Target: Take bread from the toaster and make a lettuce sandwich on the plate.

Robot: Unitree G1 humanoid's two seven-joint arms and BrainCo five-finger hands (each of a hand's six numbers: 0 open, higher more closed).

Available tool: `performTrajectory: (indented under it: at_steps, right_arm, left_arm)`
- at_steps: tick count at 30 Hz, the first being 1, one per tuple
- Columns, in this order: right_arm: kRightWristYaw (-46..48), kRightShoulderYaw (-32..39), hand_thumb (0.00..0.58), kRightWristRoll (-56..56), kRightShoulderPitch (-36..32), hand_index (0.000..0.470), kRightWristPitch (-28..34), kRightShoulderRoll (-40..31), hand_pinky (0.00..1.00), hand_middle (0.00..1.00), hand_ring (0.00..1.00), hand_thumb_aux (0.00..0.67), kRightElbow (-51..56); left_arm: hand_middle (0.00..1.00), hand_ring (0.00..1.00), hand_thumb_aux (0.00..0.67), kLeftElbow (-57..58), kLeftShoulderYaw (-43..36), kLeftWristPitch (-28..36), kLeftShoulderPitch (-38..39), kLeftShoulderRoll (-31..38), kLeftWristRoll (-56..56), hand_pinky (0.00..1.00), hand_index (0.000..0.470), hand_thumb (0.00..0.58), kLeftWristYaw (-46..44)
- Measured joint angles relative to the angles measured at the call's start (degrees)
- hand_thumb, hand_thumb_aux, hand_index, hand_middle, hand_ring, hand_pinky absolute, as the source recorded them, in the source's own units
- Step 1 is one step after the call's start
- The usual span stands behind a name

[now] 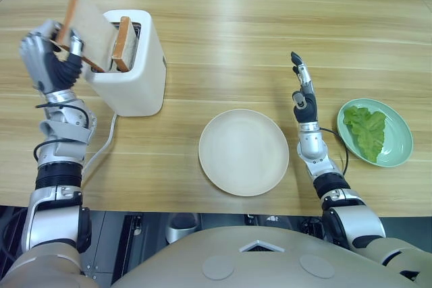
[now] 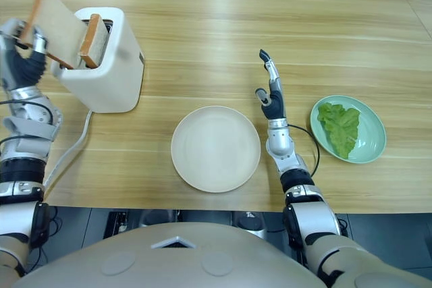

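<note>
Left eye view: fingers of my left hand (image 1: 47, 59) grip a tilted bread slice (image 1: 84, 25), its lower end at the toaster (image 1: 135, 82) top. I'd lift it clear before swinging to the plate (image 1: 243, 166), which lies left of my right hand (image 1: 304, 92) and its straight, empty fingers. Right eye view crops the gripping hand at its edge.

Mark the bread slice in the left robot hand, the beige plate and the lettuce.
bread slice (image 1: 90, 28): left eye view, middle of its face.
beige plate (image 1: 243, 152): left eye view, bare centre.
lettuce (image 1: 366, 129): left eye view, leaf middle.
</note>
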Motion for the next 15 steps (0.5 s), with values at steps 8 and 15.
performTrajectory:
  at_steps: [8, 15]
  right_arm:
    - [-1.8, -0.51, 0.0, -0.17, -0.11, 0.0, -0.03, -0.49, 0.0, 0.0, 0.0, 0.0, -0.42]
    - [-2.74, -2.52, 0.0, 0.08, 1.87, 0.0, 0.0, -2.86, 0.0, 0.0, 0.0, 0.0, -6.9]
  left_arm:
    - [1.0, 1.0, 0.67, -16.4, 5.75, -9.75, 6.13, -5.5, -6.83, 1.0, 0.46, 0.58, -2.45]
    - [1.0, 1.0, 0.67, -25.89, -18.02, -15.37, 11.99, -10.82, -17.34, 1.0, 0.46, 0.58, -26.48]
